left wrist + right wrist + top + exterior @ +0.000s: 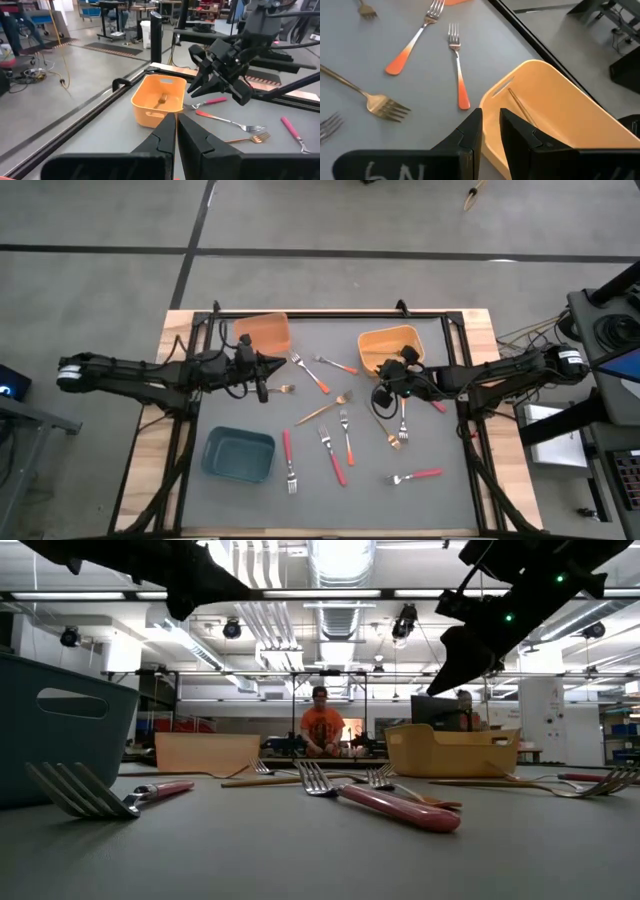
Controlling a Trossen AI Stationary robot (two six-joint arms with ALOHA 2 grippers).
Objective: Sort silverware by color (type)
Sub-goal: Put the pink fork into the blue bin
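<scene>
The right tool [383, 370] hangs just above the near edge of the yellow-orange bin [392, 342], its two fingers a narrow slot apart with nothing between them. Directly below and ahead of it, inside that bin, a slim gold fork [520, 106] lies against the wall. The left tool [262, 390] is pressed fully together and empty, raised over the tabletop [240, 510] just in front of the orange bin [264, 332].

The rest of the silverware is scattered between and beyond the two tools. Close beside the left tool lies a small gold fork [283, 389], and a little further toward the right tool sit two orange-handled forks [311, 373]. A long gold fork [325, 411] lies slantwise in the middle, roughly midway between the tools. Under the right tool another gold fork [387, 430] rests on the mat, with a red-handled one [438, 406] just beside the arm. Further off from both tools are more red- and orange-handled forks [333, 454], one of them [416, 476] lying well apart from the others. The teal bin [239, 455] sits further out from the left tool than the orange bin.
</scene>
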